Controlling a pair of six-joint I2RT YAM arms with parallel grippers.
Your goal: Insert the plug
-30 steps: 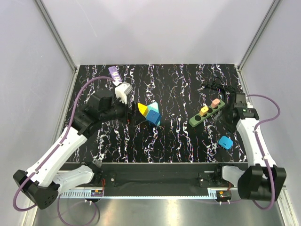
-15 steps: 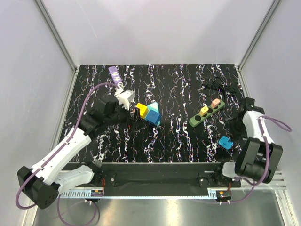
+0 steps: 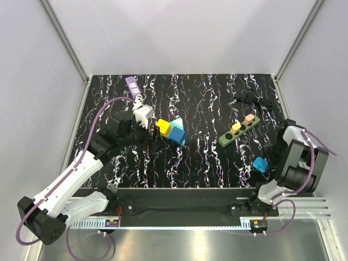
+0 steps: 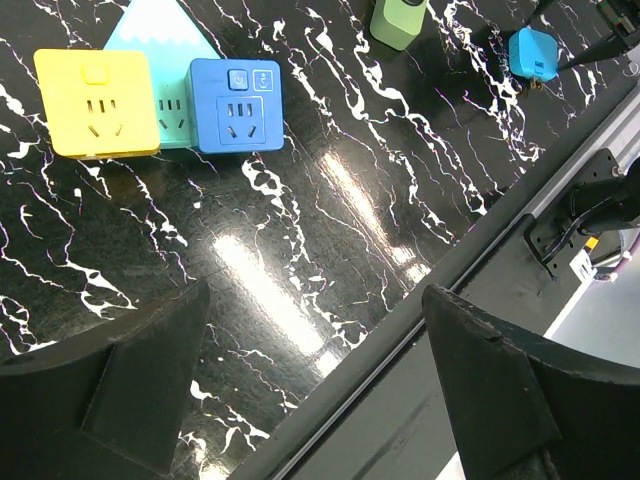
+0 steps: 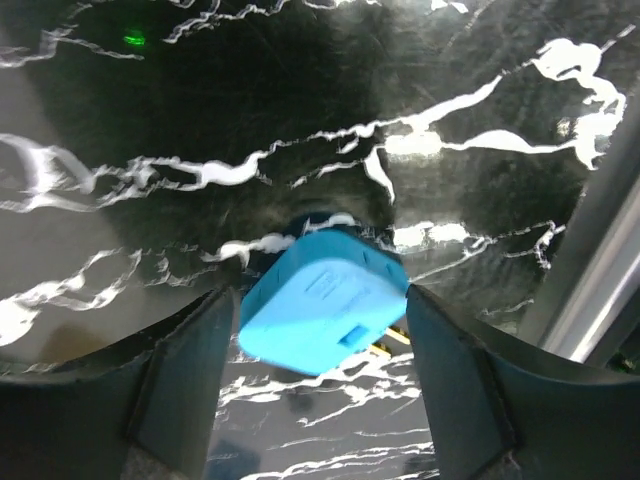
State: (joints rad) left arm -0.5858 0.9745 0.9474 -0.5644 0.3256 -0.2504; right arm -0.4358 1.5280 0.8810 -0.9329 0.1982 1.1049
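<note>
Top view: blue plug [image 3: 261,164] lies on black marbled table [image 3: 206,92], close to right end of near edge, just beside folded right arm [image 3: 296,157]. Yellow socket [image 3: 163,128] and blue socket [image 3: 178,132] clustered mid-table, toward left edge. Left arm [image 3: 76,174] reaches up to them. Green power strip [image 3: 237,130] between cluster and right edge.

Left wrist: left gripper [image 4: 315,300] spread wide, nothing between fingers. Both sockets face up ahead of it.

Right wrist: right gripper [image 5: 320,295] spread, one finger either side of plug on table. Whether fingers touch it, cannot tell.
</note>
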